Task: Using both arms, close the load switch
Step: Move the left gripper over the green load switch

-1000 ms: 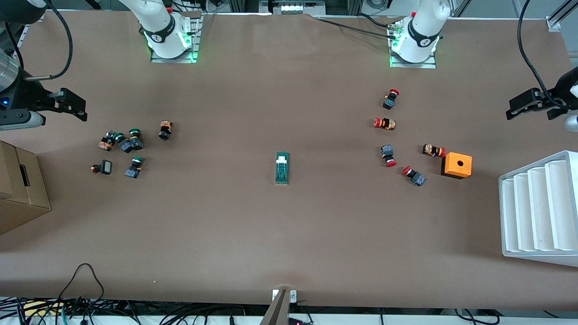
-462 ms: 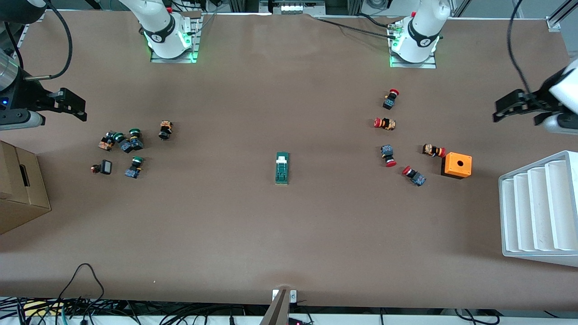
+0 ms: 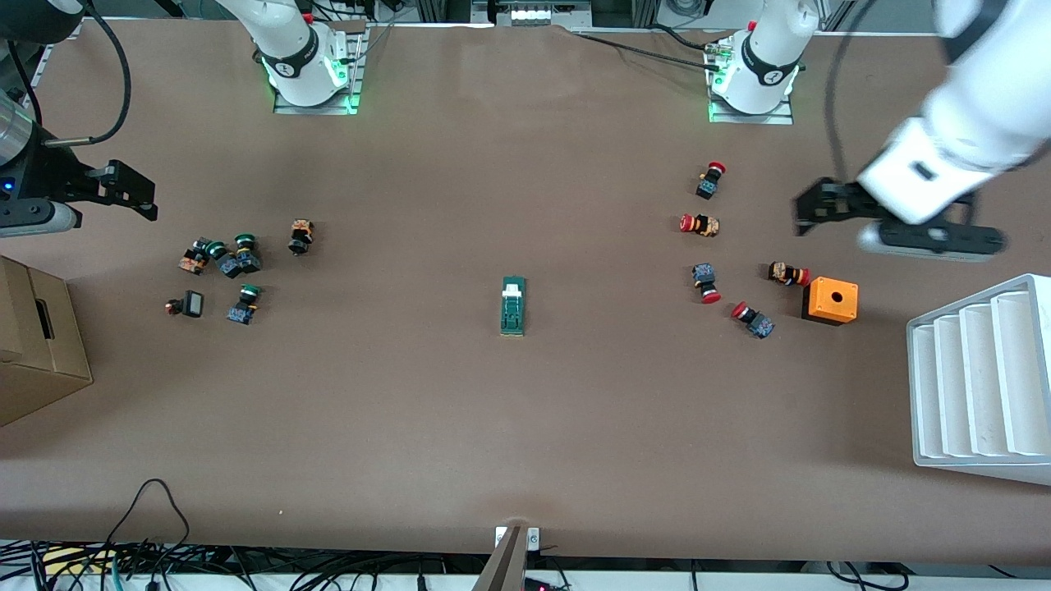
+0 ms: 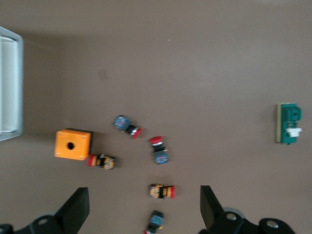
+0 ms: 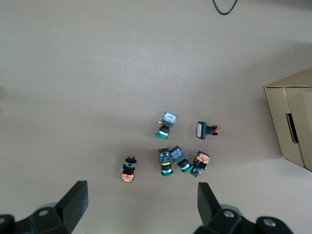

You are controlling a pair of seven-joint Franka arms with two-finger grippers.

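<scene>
The load switch [image 3: 513, 305], a narrow dark-green block with a white tab, lies flat at the middle of the table and shows at the edge of the left wrist view [image 4: 288, 123]. My left gripper [image 3: 808, 215] hangs open and empty in the air over the red-capped push buttons, toward the left arm's end of the table. Its two black fingers [image 4: 78, 207] stand wide apart in the left wrist view, the left gripper [image 4: 144, 204] holding nothing. My right gripper [image 3: 146, 195] waits open over the right arm's end, above the green-capped buttons; the right gripper [image 5: 141, 200] is also empty.
Several red-capped push buttons [image 3: 700, 225] and an orange box with a hole [image 3: 831, 300] lie toward the left arm's end, beside a white ribbed tray [image 3: 981, 377]. Green-capped buttons [image 3: 238, 261] and a cardboard box [image 3: 37, 345] sit toward the right arm's end.
The left arm has swung in from the table's end toward the middle, its gripper now over the red-capped buttons. The right arm and the load switch have not moved.
</scene>
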